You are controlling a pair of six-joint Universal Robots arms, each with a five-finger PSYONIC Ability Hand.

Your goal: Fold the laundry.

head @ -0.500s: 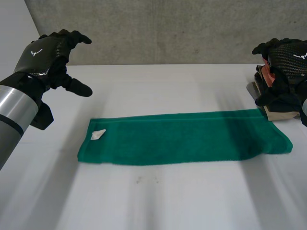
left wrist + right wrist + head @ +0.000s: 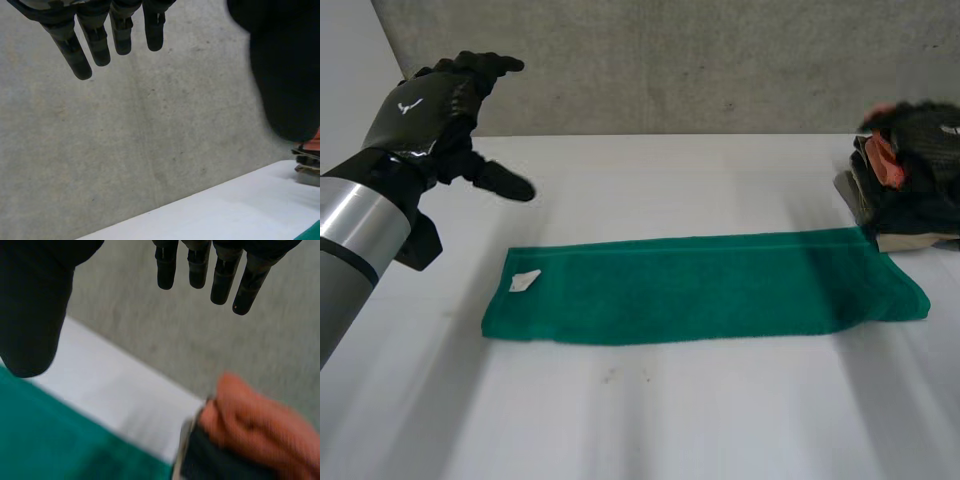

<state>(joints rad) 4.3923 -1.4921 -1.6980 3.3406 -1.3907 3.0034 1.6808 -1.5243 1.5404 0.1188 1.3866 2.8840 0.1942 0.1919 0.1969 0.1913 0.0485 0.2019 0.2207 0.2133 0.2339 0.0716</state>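
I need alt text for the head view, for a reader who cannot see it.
A green towel lies flat on a white table, a white tag near one end. The left hand hangs open near that end; the right hand is at a stack of folded cloths by the other.

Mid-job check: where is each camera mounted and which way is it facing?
Head view: behind and between the arms, looking down on table and green towel; left hand and right hand show.
Left wrist view: on that wrist, facing the concrete wall past its open fingers.
Right wrist view: on that wrist, facing towel and folded stack past its open fingers.
Shared: both wrist views catch the stack.
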